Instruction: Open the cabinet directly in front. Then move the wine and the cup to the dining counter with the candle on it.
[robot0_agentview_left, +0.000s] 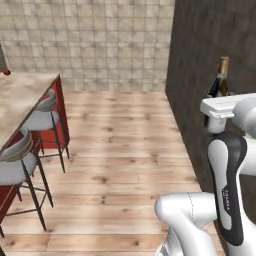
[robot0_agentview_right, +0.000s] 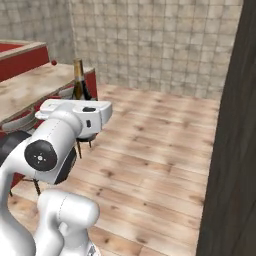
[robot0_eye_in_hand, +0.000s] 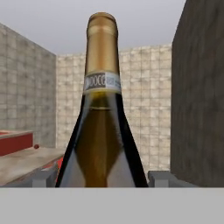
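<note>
- Gripping the wine (robot0_eye_in_hand: 101, 131) upright between widely spread fingers (robot0_eye_in_hand: 43, 178) of the gripper (robot0_eye_in_hand: 101, 181), raised above the wooden floor (robot0_agentview_left: 120, 150)
- Sitting off to the left beyond, the dining counter (robot0_agentview_left: 22, 100) with grey stools (robot0_agentview_left: 40, 119)

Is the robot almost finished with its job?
Partly. The wine is out of its cupboard and sits between the gripper fingers, so the bottle is being carried. The dining counter waits to the robot's left. Setting the bottle down there is left, and the cup.
</note>
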